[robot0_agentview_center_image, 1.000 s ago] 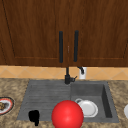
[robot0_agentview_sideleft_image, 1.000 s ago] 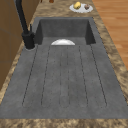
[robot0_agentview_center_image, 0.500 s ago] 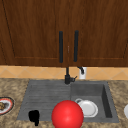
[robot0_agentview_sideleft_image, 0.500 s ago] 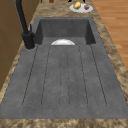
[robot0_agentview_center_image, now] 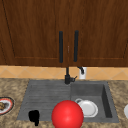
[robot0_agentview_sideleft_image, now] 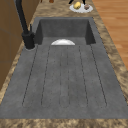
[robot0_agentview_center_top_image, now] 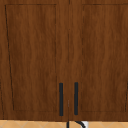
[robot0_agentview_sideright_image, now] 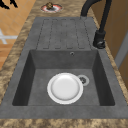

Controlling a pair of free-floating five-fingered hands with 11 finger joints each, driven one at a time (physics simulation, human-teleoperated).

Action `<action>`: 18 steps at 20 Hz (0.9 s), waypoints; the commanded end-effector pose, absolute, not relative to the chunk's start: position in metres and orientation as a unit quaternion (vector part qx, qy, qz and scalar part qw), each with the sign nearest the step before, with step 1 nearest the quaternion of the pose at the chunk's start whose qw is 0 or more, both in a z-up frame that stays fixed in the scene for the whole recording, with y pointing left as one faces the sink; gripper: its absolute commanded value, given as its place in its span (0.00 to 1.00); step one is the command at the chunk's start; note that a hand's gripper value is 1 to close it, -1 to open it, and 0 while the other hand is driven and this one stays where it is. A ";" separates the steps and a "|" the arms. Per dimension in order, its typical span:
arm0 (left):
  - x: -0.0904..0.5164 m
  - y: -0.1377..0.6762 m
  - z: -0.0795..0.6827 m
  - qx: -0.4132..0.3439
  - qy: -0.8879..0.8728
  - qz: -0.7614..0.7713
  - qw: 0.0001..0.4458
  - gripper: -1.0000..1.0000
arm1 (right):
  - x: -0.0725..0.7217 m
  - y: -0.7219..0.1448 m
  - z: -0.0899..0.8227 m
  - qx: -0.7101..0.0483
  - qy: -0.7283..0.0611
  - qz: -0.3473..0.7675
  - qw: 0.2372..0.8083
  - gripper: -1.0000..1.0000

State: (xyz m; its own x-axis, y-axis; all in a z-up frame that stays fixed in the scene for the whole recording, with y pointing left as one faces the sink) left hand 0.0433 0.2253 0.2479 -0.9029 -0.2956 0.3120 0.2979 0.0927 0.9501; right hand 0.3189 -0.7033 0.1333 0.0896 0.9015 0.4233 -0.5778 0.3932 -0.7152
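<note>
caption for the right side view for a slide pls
White plate lying in the sink basin beside the drain, black faucet behind.

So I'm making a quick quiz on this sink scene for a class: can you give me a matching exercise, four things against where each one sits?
Things:
1. round white plate
2. black hand
3. black tap
4. large red ball

Places:
A. at the back rim of the sink, in the middle
B. on the floor of the sink basin, beside the drain
C. over the front left corner of the grey draining board
D. in the foreground of the front view, just left of the plate

Pairs: 1-B, 2-C, 3-A, 4-D
</note>
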 end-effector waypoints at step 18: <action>0.043 0.225 0.248 -0.001 -0.706 -0.674 0.220 0.50 | 0.336 -0.705 0.117 -0.211 -0.450 0.560 0.663 0.00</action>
State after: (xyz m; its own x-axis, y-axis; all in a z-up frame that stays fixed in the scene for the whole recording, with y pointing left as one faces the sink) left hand 0.0433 0.2253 0.2479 -0.9029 -0.2956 0.3120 0.2979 0.0927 0.9501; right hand 0.3354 -0.6975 0.1181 0.0447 0.9080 0.4166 -0.5748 0.3645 -0.7327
